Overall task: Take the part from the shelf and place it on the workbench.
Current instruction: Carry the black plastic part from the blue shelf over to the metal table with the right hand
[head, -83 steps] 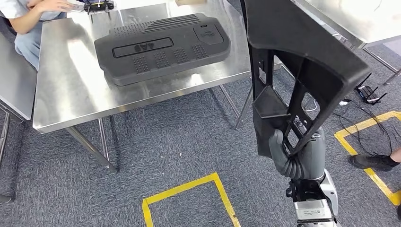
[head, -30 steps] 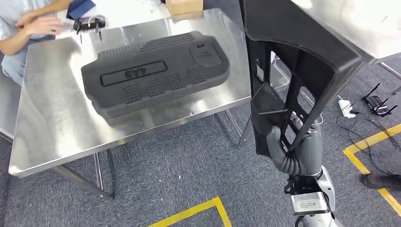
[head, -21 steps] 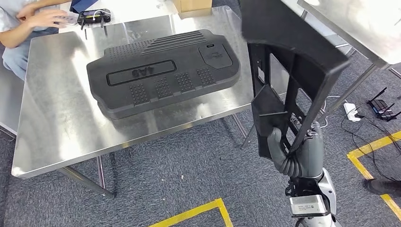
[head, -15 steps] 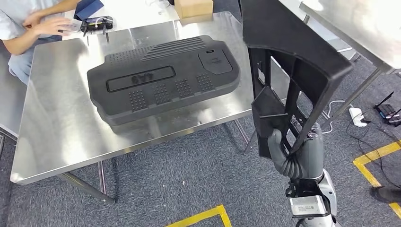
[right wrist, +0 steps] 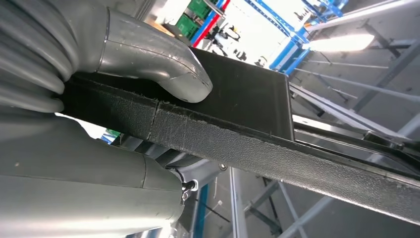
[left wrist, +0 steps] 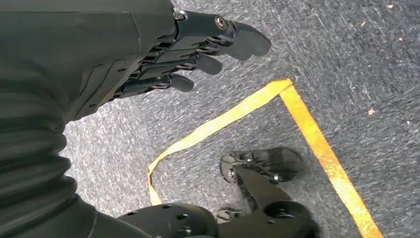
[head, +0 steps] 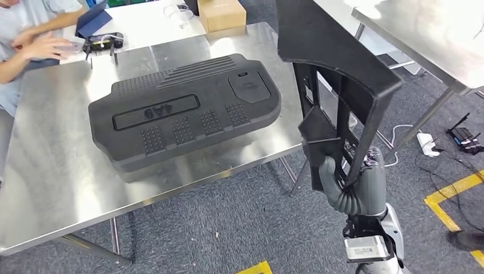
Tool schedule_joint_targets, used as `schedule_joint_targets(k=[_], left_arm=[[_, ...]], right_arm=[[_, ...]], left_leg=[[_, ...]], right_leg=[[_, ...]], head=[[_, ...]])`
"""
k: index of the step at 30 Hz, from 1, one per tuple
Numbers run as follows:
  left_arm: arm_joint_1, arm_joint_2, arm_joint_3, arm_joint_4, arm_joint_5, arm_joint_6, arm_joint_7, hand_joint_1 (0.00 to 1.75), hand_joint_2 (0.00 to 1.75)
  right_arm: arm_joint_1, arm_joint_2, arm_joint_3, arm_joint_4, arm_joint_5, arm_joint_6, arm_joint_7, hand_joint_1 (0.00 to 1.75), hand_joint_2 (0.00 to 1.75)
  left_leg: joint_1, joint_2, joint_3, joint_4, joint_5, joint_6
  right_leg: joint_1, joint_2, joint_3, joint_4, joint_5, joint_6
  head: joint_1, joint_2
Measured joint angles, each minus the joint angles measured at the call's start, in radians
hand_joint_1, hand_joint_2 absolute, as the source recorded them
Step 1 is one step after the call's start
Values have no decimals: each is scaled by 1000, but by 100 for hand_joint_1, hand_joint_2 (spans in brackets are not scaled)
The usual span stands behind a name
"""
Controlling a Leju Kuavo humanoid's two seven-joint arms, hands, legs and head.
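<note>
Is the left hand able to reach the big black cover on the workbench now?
Probably not yet. The left hand hangs low over the carpet, fingers apart, holding nothing, while the black cover lies up on the workbench.

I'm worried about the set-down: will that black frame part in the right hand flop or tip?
The black frame part looks rigid moulded plastic, unlikely to flop. Held low by the right hand, it towers above and seems top-heavy, so it may tip.
</note>
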Motion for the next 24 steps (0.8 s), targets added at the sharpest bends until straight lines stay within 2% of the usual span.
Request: schedule_joint_targets(k=[3,4,5,6,8,9,10,11,12,13,14,15,17,19,20,21,23,24], left_arm=[[-1,-1,1,0,0,0,0,0,175],[-1,-1,1,0,0,0,0,0,175],[-1,-1,1,0,0,0,0,0,175],[-1,-1,2,0,0,0,0,0,175],[-1,0,2,0,-1,0,0,0,175],[-1,0,2,0,-2,0,0,0,175],[-1,0,3,0,-2,-1,1,0,175],[-1,-1,3,0,-2,-1,2,0,175],[-1,-2,4,0,-2,-1,2,0,175],[-1,-2,5,0,-3,-1,2,0,175],[-2,-2,6,0,-3,-1,3,0,175],[-2,-2,6,0,-5,-1,3,0,175],[-4,-2,6,0,-6,-1,3,0,175],[-5,-1,7,-1,-7,-1,2,0,175],[-5,-1,7,-1,-7,-1,1,0,175],[-5,-1,7,-1,-7,-1,-1,0,175],[-4,-1,8,-1,-8,-1,-2,0,175],[-4,-1,8,-1,-8,0,-2,0,175]], right_arm=[[1,2,4,-2,7,-2,2,175,175],[2,2,5,-3,11,-3,2,175,175],[3,1,6,-4,14,-6,2,175,175],[4,1,7,-4,18,-8,2,175,175],[8,0,8,-4,23,-13,4,175,175],[11,-1,9,-4,24,-14,5,175,175],[13,-1,9,-4,24,-15,7,175,175],[13,-2,9,-4,25,-16,7,175,175],[13,-3,9,-4,25,-16,7,175,175],[13,-3,9,-4,25,-17,7,175,175],[13,-3,9,-4,25,-17,7,175,175],[13,-3,9,-4,25,-18,7,175,175],[13,-3,10,-4,27,-18,7,175,175],[13,-3,10,-5,31,-18,7,175,175],[12,-3,10,-6,34,-18,7,175,175],[12,-3,10,-6,36,-18,7,175,175],[11,-3,10,-7,39,-18,8,175,175],[11,-3,11,-7,41,-18,8,175,175]], left_leg=[[-1,-3,12,-15,-10,16],[1,-3,17,-20,-11,22],[5,-4,23,-25,-12,27],[6,-4,28,-27,-15,31],[6,-5,35,-28,-25,36],[6,-5,40,-28,-30,37],[6,-6,48,-28,-37,36],[7,-8,58,-28,-44,35],[8,-9,68,-28,-51,32],[6,-10,78,-28,-60,27],[5,-12,84,-29,-68,21],[2,-13,88,-30,-74,15],[0,-12,94,-38,-83,5],[2,-7,95,-26,-94,-4],[3,-5,83,5,-109,-8],[4,-3,57,58,-132,-11],[3,-2,-23,198,-182,-14],[3,-2,-58,247,-189,-15]], right_leg=[[1,-1,7,-2,-7,15],[1,-2,-1,17,-15,18],[1,-3,-24,57,-29,20],[-1,-4,-62,118,-46,20],[-4,-4,-156,257,-77,22],[-5,-4,-192,296,-77,26],[-7,-5,-208,295,-60,35],[-8,-5,-201,252,-25,45],[-9,-7,-180,181,20,56],[-8,-10,-152,106,58,61],[-6,-12,-129,49,84,58],[-3,-13,-115,17,94,49],[1,-12,-106,5,90,25],[-5,-11,-96,1,84,8],[-9,-10,-88,-1,80,-1],[-10,-11,-80,-2,75,-9],[-6,-12,-67,-2,65,-21],[-4,-12,-60,-2,60,-25]], head=[[1,0],[2,0],[4,0],[6,0],[8,0],[8,0],[8,0],[9,0],[9,0],[10,0],[11,0],[11,0],[10,0],[9,0],[7,0],[6,0],[5,0],[5,0]])
